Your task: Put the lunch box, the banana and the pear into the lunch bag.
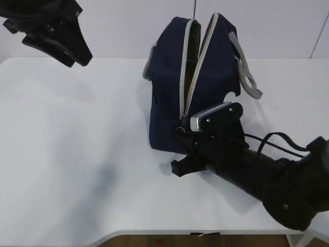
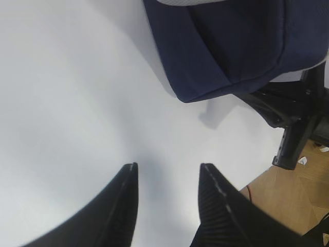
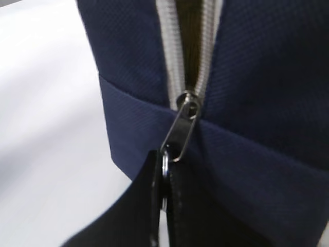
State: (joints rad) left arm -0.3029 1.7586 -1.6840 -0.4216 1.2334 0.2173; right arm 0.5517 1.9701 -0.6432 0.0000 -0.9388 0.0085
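Right fingers (image 3: 163, 177) apparently clamped on zipper pull (image 3: 180, 135) at lunch bag (image 1: 205, 77) base; left fingers (image 2: 167, 177) apart.

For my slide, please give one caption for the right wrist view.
Right pincer shut on the zipper pull at the foot of the open navy lunch bag.

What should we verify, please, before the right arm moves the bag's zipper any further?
1. Right gripper shut on zipper pull: ok.
2. Lunch bag upright on the table: ok.
3. Zipper open along the top: ok.
4. Left gripper open, empty, clear of the bag: ok.
5. Lunch box, banana and pear inside: cannot tell; none shows in any view.
6. Handle clear of the zipper track: ok.
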